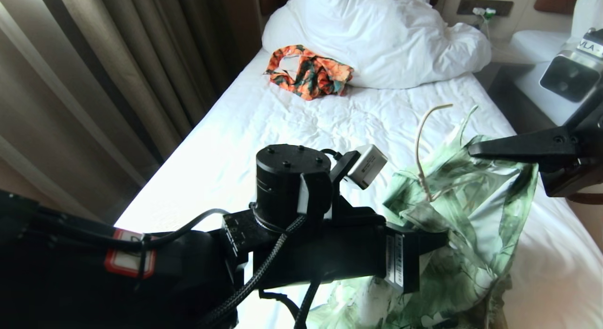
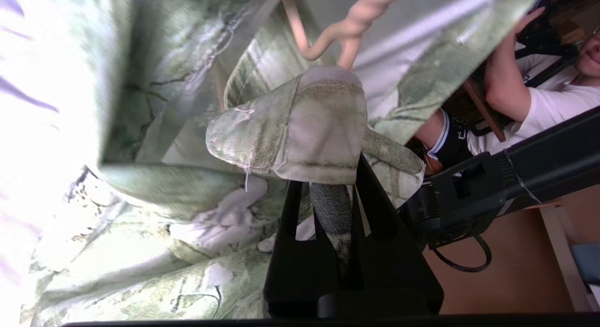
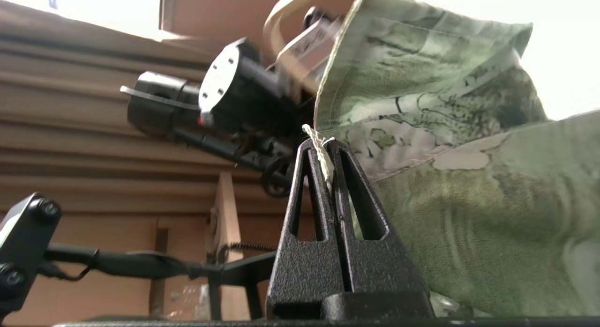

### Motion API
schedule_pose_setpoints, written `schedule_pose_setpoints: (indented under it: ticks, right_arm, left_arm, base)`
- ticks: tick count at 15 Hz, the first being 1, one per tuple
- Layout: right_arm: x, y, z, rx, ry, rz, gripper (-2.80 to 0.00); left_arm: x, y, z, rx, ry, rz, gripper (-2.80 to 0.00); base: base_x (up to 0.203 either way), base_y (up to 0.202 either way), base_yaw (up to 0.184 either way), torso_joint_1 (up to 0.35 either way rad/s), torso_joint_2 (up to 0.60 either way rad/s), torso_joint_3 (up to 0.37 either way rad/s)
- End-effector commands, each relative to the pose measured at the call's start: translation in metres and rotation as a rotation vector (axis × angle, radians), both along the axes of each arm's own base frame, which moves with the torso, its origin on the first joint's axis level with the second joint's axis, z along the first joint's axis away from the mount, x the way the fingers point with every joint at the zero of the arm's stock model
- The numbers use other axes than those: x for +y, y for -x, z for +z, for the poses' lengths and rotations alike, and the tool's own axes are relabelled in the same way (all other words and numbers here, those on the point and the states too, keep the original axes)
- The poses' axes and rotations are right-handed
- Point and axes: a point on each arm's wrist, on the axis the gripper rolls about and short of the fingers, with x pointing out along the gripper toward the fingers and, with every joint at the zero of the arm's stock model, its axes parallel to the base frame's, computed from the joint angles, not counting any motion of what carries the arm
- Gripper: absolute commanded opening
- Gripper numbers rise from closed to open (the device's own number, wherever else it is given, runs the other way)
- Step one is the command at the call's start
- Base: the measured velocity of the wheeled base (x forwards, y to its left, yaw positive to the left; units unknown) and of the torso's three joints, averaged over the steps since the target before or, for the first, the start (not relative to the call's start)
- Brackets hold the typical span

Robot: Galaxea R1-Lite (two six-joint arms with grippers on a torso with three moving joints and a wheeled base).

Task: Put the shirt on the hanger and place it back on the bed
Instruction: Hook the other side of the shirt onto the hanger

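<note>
Left gripper (image 2: 335,182): nearest the head camera, pinching a fold of the shirt (image 1: 471,234).
Right gripper (image 3: 323,151): pressed together on the shirt's edge.
Shirt: held above the bed (image 1: 282,117).
Hanger (image 1: 424,145): hook pokes up from the shirt.

Right gripper (image 3: 323,151) clamping shirt (image 3: 468,214) edge

Jaws closed on the green fabric's corner; hanger (image 3: 281,22) and left arm (image 3: 225,107) lie beyond, before curtains (image 3: 70,130).
</note>
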Motion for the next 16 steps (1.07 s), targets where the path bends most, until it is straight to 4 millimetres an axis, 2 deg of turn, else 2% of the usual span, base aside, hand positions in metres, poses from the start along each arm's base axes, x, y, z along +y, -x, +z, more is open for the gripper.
schedule_pose_setpoints:
  ticks: [1,4,7,13,14,16]
  right_arm:
    - [0.005,0.011,0.003,0.006,-0.002,0.042,-2.8]
    - [0.016,0.018,0.002,0.018,0.003,0.105,-2.8]
    - [0.027,0.03,0.005,-0.001,-0.001,0.182,-2.8]
    - [0.023,0.04,0.008,-0.01,-0.002,0.186,-2.8]
    - [0.023,0.041,0.009,-0.013,-0.002,0.188,0.0]
    - [0.021,0.047,0.013,-0.027,-0.008,0.191,0.0]
  left_arm:
    - [0.002,-0.003,0.005,-0.007,0.017,0.008,-2.8]
    - [-0.001,-0.008,0.009,-0.018,0.031,0.017,-2.8]
    - [-0.001,-0.005,0.011,-0.018,0.036,0.012,-2.8]
    - [0.011,0.013,0.04,-0.054,0.11,0.012,-2.8]
    - [0.014,0.018,0.046,-0.062,0.124,0.011,-2.8]
    - [0.021,0.029,0.057,-0.079,0.155,-0.004,-2.8]
  base:
    - [0.0,0.0,0.0,0.0,0.0,0.0]
    - [0.0,0.0,0.0,0.0,0.0,0.0]
    - [0.0,0.0,0.0,0.0,0.0,0.0]
    - [0.0,0.0,0.0,0.0,0.0,0.0]
    - [0.0,0.0,0.0,0.0,0.0,0.0]
    - [0.0,0.0,0.0,0.0,0.0,0.0]
